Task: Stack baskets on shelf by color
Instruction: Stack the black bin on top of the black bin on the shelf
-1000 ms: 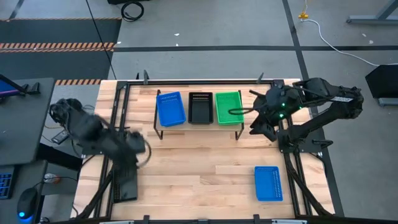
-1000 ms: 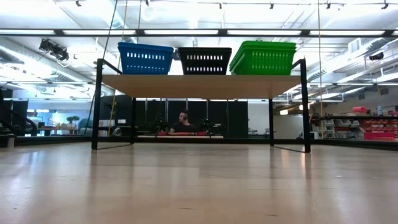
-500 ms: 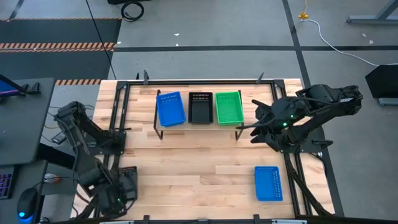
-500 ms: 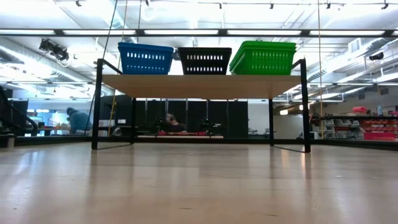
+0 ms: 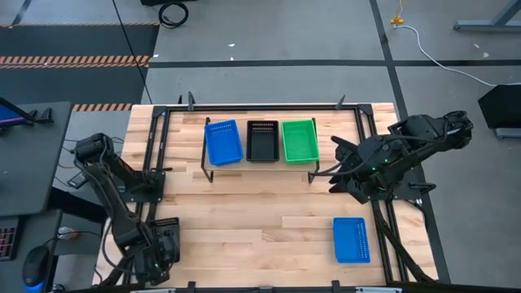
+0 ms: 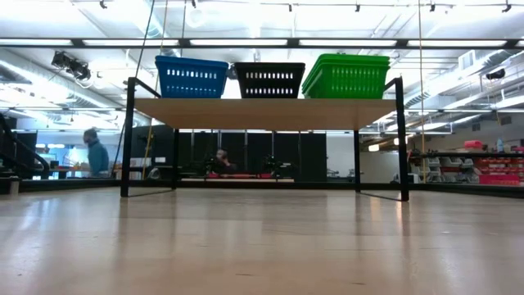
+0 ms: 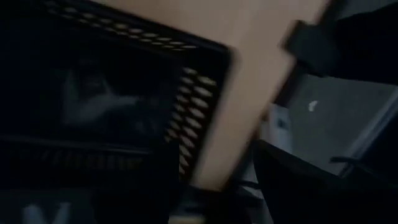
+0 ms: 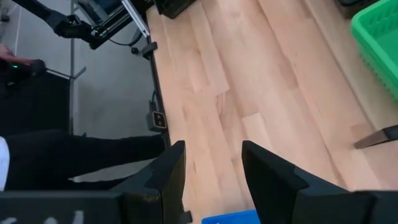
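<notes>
Operator: Since the earlier frame, what moved?

Technician: Both arms. The left gripper [image 5: 160, 248] swung from the table's left middle to the near-left corner, where it was over a black basket [image 7: 118, 99] lying at the table [image 5: 269, 203] edge. The right gripper [image 5: 326, 171] drew back from the green basket [image 5: 299, 140] and stood just beside the shelf's right end.

Operator: State of the grippers?

Technician: The right gripper's fingers [image 8: 165, 174] were parted, with bare tabletop showing between them and nothing held. For the left gripper, the fingers could not be made out; its wrist view showed the black mesh wall close on one side, and the table's edge and the floor on the other.

Operator: Location of the baskets?

Technician: On the shelf [image 5: 260, 163] stood, left to right, a blue basket [image 5: 223, 142], a second black basket [image 5: 262, 140] and the green one, which in the low view appeared as a tilted stack. One loose blue basket [image 5: 351, 239] lay on the table's near right, well apart from the shelf.
</notes>
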Motion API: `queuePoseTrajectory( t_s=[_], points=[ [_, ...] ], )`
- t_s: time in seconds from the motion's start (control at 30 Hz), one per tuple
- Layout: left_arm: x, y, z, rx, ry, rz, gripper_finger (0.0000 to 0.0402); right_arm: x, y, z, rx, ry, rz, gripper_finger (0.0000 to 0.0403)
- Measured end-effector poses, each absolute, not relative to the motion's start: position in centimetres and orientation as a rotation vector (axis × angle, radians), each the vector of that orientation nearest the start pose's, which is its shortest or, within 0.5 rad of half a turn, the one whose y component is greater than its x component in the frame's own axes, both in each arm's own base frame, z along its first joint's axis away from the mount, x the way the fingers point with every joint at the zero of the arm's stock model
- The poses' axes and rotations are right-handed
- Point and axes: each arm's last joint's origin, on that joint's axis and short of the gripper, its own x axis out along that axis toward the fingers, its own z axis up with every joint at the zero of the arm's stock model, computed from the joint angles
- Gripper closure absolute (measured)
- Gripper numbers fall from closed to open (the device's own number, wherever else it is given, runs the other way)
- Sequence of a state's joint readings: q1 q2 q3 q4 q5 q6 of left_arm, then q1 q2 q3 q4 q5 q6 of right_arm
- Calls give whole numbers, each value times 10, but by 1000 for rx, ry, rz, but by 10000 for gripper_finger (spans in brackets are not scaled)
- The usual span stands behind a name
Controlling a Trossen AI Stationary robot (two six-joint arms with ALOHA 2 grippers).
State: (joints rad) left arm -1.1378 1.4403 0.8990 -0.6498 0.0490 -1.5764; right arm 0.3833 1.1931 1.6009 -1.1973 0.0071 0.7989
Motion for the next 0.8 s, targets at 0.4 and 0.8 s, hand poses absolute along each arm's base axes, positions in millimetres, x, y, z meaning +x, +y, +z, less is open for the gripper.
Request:
queuePoseTrajectory(
  t_s=[0.4,0.8],
  points=[
    [102,-219,152,-652,1570,3,204,176,75,432,610,882,30,239],
    [127,-212,163,-709,1480,94,389,176,75,432,596,880,32,239]
  ],
)
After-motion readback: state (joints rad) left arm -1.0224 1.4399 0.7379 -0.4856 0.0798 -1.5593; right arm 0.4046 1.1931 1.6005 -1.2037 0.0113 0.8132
